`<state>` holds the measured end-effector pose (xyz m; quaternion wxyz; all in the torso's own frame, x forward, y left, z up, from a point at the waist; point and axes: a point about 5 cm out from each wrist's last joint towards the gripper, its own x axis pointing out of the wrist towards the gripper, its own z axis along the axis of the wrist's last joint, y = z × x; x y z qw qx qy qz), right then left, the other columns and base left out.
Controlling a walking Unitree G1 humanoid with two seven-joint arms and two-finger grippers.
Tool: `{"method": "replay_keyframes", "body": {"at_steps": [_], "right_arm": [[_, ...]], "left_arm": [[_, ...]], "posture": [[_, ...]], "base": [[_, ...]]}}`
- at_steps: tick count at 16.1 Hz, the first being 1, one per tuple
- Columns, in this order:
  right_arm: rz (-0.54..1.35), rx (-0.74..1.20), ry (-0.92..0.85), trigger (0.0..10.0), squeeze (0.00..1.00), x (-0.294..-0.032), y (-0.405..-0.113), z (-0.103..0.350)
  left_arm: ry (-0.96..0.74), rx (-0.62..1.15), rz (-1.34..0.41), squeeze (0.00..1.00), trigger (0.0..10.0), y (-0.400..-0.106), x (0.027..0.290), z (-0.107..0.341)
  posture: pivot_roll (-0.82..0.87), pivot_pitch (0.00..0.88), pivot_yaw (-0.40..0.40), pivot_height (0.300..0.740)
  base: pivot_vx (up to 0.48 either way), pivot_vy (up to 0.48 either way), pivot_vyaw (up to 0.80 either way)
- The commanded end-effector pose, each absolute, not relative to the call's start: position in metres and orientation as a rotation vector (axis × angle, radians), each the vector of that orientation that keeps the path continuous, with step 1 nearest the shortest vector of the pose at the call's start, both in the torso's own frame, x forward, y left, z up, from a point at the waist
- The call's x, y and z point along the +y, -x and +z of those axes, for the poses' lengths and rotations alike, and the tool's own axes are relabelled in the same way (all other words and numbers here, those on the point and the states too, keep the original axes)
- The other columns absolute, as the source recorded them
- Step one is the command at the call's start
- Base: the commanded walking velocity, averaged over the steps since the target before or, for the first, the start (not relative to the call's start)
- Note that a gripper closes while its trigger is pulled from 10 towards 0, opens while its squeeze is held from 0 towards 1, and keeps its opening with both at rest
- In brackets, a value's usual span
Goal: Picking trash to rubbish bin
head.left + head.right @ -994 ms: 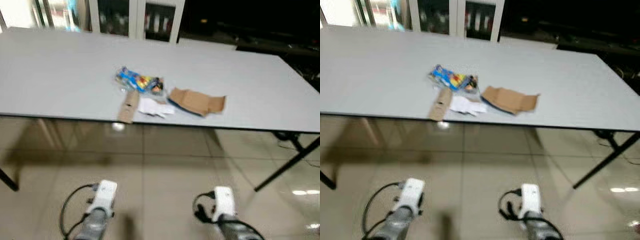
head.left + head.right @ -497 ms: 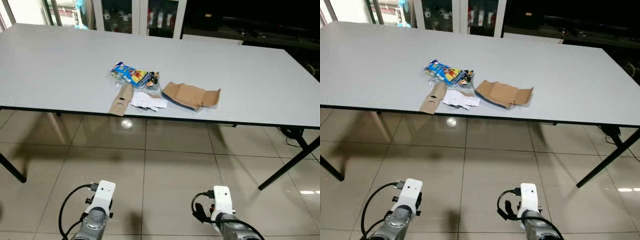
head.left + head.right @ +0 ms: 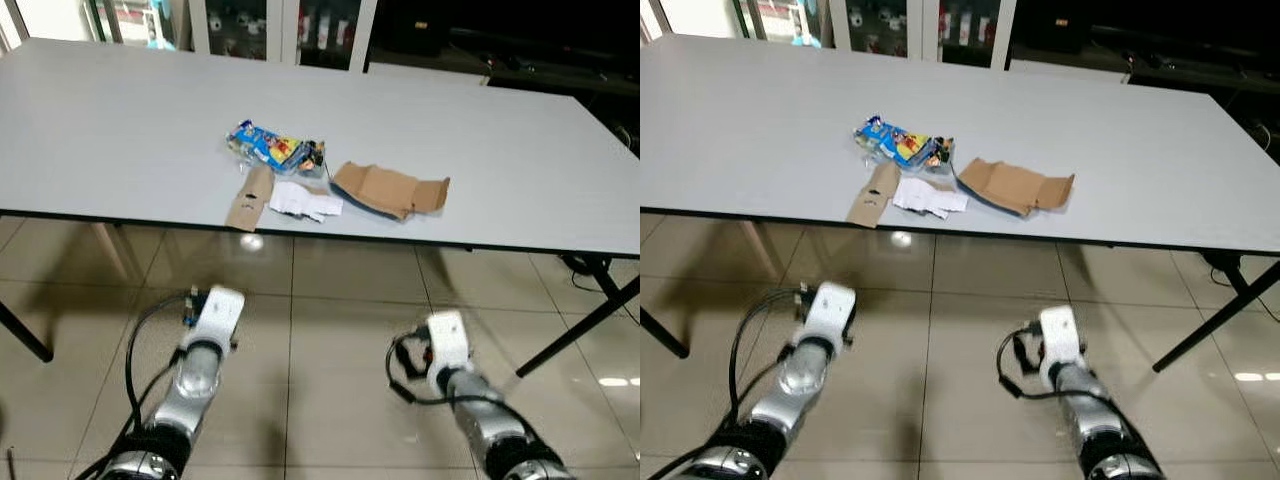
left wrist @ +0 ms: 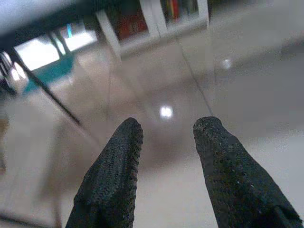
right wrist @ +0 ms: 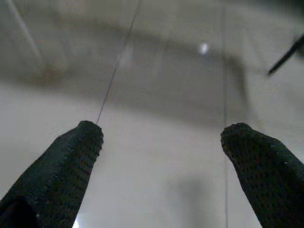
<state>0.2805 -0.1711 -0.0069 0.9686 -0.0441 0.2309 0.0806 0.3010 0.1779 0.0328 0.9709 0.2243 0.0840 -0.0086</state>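
Observation:
A small pile of trash lies near the front edge of the grey table (image 3: 120, 120). It holds a colourful snack wrapper (image 3: 272, 148), a brown cardboard strip (image 3: 250, 197), a crumpled white paper (image 3: 306, 200) and a torn brown cardboard piece (image 3: 392, 190). Both my arms are raised low in front of me, below the table edge: left arm (image 3: 208, 335), right arm (image 3: 450, 360). In the wrist views the left gripper (image 4: 166, 128) and the right gripper (image 5: 164, 130) are open over the tiled floor, holding nothing.
The table's black slanted legs stand at the right (image 3: 580, 330) and left (image 3: 25, 335). Glossy tiled floor (image 3: 330, 300) lies between me and the table. Glass-door cabinets (image 3: 290, 20) line the back wall.
Both arms have lifted up and forward toward the table edge. The blurred picture has steadied and the view has shifted a little; the trash lies as before.

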Motion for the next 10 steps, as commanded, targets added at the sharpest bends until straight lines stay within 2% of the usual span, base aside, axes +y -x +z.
{"method": "replay_keyframes", "body": {"at_steps": [1,3,5,10], "right_arm": [[0.120,0.359,0.089,10.0,0.00,-0.179,-0.291,0.012],[0.101,0.293,0.078,10.0,0.00,-0.179,-0.296,0.024],[0.065,0.060,0.019,10.0,0.00,-0.172,-0.315,0.074],[0.050,-0.169,-0.062,10.0,0.00,-0.148,-0.348,0.150]], "left_arm": [[-0.470,0.052,-0.041,0.00,10.0,-0.307,0.169,0.053],[-0.474,-0.001,-0.050,0.00,10.0,-0.309,0.165,0.064],[-0.426,-0.173,-0.066,0.00,10.0,-0.315,0.152,0.106],[-0.222,-0.344,-0.046,0.00,10.0,-0.344,0.127,0.176]], "posture": [[-0.03,0.026,-0.126,0.740],[-0.03,0.023,-0.123,0.740],[-0.03,0.012,-0.119,0.740],[-0.02,0.000,-0.116,0.740]], "base": [[0.000,0.000,0.00],[0.000,0.000,0.00],[0.000,0.000,0.00],[0.000,0.000,0.00]]}}
